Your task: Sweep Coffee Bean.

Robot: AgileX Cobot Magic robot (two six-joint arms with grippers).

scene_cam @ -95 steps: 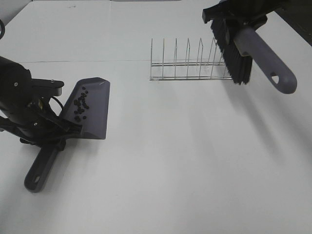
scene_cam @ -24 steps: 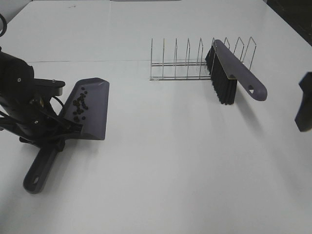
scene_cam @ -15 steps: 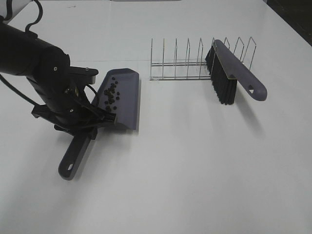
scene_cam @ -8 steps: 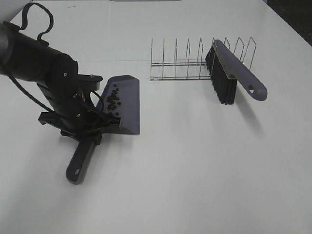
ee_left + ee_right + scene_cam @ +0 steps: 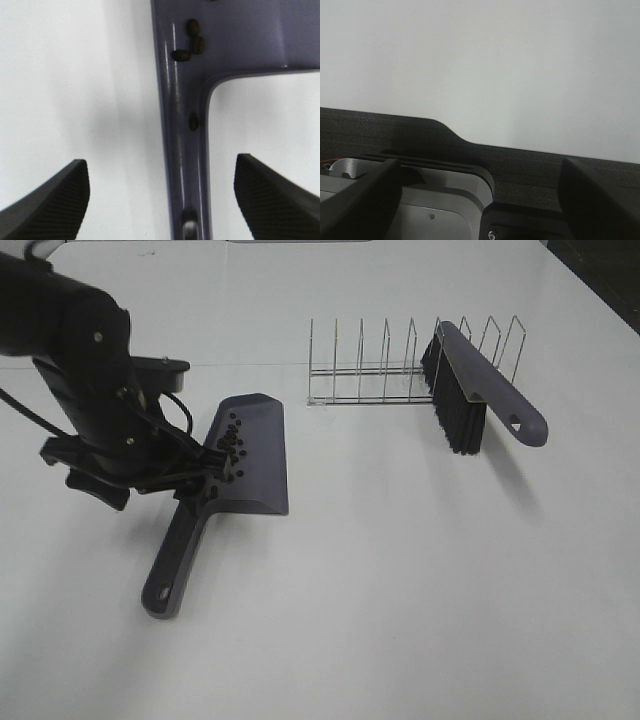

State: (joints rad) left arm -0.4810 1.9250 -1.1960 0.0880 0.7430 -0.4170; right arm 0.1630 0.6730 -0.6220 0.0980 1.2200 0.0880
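The grey dustpan [image 5: 258, 455] lies flat on the white table left of centre, its handle pointing toward the front left. Several coffee beans [image 5: 231, 440] sit at the back of its pan near the neck; some show close up in the left wrist view [image 5: 192, 42] on the dustpan [image 5: 180, 100]. My left gripper [image 5: 197, 483] is over the handle's neck, open [image 5: 160, 170], its fingers [image 5: 55, 195] wide apart on either side and not touching it. My right gripper [image 5: 480, 165] is open and empty, and out of the exterior view.
A wire rack [image 5: 385, 365] stands at the back centre. The grey brush [image 5: 490, 385] with black bristles leans on its right end. The right wrist view shows the table's dark edge [image 5: 530, 170].
My left arm carried the dustpan with the beans to the right and laid it flat, then let go of the handle. The right arm left the brush on the rack and withdrew.
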